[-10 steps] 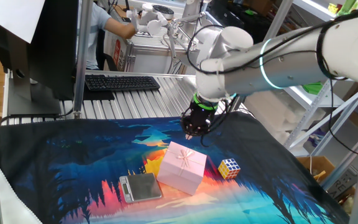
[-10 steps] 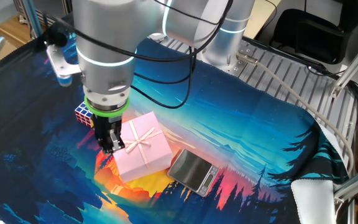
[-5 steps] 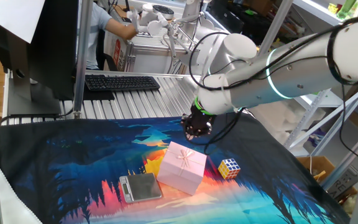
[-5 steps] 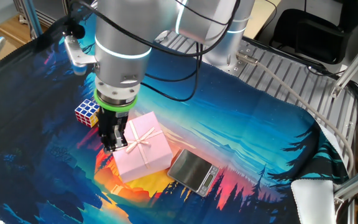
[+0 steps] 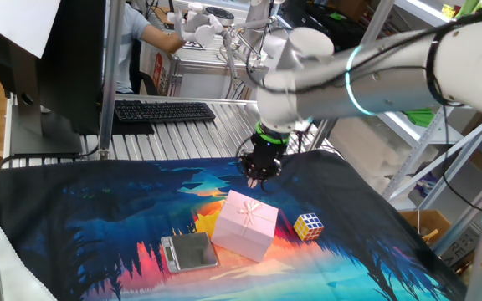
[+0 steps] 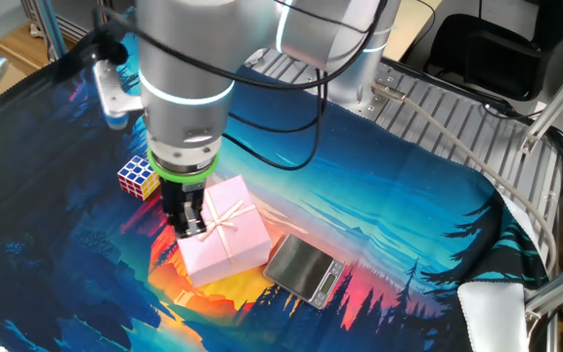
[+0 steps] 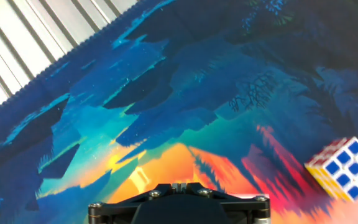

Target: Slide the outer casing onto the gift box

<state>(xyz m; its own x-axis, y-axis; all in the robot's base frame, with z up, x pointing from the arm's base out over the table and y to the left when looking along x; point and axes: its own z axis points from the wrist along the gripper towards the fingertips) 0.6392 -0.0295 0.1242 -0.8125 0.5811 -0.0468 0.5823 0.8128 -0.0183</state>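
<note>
The outer casing (image 5: 246,223), a pale pink cardboard sleeve with a thin ribbon-like bow on its top, lay on the printed mat (image 5: 99,217) with its landscape of blue trees and orange glow. The gift box itself could not be told apart from the casing in either fixed view; only one pink block showed (image 6: 225,230).

Taking the casing as the landmark: the gripper (image 5: 257,174) hung above the mat just beyond the casing's far edge in one fixed view. In the other fixed view the gripper (image 6: 186,216) stood upright at the casing's left side, its fingertips overlapping that edge, though whether they touched it could not be settled. The dark fingers appeared close together with nothing between them, and they were fully closed.

A multicoloured puzzle cube (image 5: 309,225) sat near the casing, apart from it, on the side toward the gripper in the other fixed view (image 6: 137,176). A flat grey digital scale (image 5: 189,251) lay just beside the casing's opposite side (image 6: 304,269). A black keyboard (image 5: 164,110) rested on the slatted metal tabletop (image 5: 199,134), well beyond the casing.

The hand view showed the mat (image 7: 166,93), the puzzle cube (image 7: 345,168) at lower right, and a dark part of the hand's body at the bottom edge; neither fingertips nor casing appeared there.
</note>
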